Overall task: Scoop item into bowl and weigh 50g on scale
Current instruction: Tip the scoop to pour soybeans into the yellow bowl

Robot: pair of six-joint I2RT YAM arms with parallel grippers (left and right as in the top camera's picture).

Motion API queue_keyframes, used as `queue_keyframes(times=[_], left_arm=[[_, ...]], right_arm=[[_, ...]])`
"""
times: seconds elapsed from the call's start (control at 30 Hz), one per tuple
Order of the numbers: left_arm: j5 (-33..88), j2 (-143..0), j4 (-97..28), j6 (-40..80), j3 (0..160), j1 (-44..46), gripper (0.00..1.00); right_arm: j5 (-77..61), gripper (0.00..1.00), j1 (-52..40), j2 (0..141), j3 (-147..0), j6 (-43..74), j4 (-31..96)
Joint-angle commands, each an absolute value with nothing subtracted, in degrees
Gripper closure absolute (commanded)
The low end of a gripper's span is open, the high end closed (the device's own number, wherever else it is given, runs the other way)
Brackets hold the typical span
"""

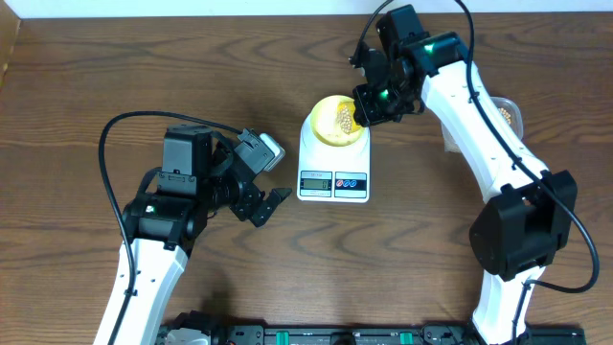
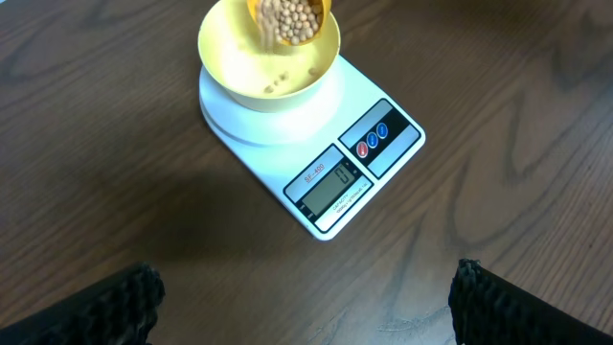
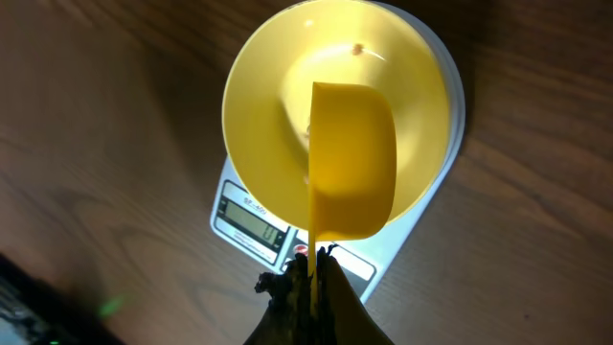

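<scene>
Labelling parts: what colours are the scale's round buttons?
Red and blue buttons, clearest in the left wrist view.

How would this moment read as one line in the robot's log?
right gripper: shut on scoop over bowl | beans: in scoop, few in bowl | bowl: on scale | left gripper: open, empty

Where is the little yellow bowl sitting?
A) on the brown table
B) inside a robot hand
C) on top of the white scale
C: the bowl sits on the round top of the scale, and the scoop is tipping beans into it.
</scene>
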State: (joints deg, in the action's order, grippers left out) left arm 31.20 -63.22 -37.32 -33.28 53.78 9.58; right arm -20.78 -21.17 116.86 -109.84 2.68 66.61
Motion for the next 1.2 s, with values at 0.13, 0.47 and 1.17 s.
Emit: queue_keyframes(times=[0.13,0.47,1.17], left_arm=[[31.7,-63.2,-37.5,-34.0,53.7,9.3,0.02],[31.7,-63.2,-37.5,-34.1,53.7,9.3,0.02],[31.7,-63.2,-37.5,-34.0,53.7,9.3,0.02]], right_arm=[[-18.3,0.99,-21.2,117.3,-111.4,-3.9,65.6],[-12.3,0.99,-23.3,117.3,-111.5,-9.0,64.1],[-10.6,0.99,-26.0,117.2,-111.7,-14.1,62.3]])
